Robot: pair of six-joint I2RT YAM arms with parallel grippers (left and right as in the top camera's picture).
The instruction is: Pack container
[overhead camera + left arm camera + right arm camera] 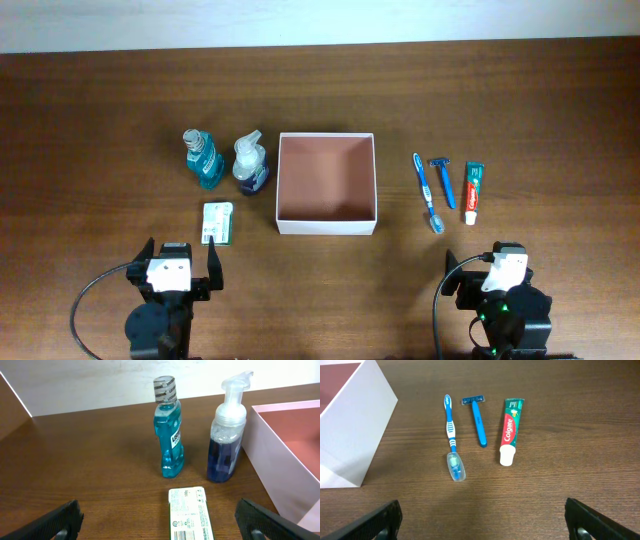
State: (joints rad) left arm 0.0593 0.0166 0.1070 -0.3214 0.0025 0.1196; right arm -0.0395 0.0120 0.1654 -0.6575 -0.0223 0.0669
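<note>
The container (327,219) is a square white box with a brownish-pink inside, mid-table, with nothing in it; its wall shows in the left wrist view (280,465) and the right wrist view (357,435). Left of it stand a blue mouthwash bottle (203,157) (169,435) and a pump bottle (250,163) (227,435), with a green-and-white packet (216,222) (189,514) in front. Right of it lie a toothbrush (427,190) (451,435), a razor (442,180) (477,420) and a toothpaste tube (473,191) (509,430). My left gripper (180,262) (160,530) and right gripper (490,268) (482,527) are open and empty near the front edge.
The wooden table (560,120) ends at a pale wall along the back.
</note>
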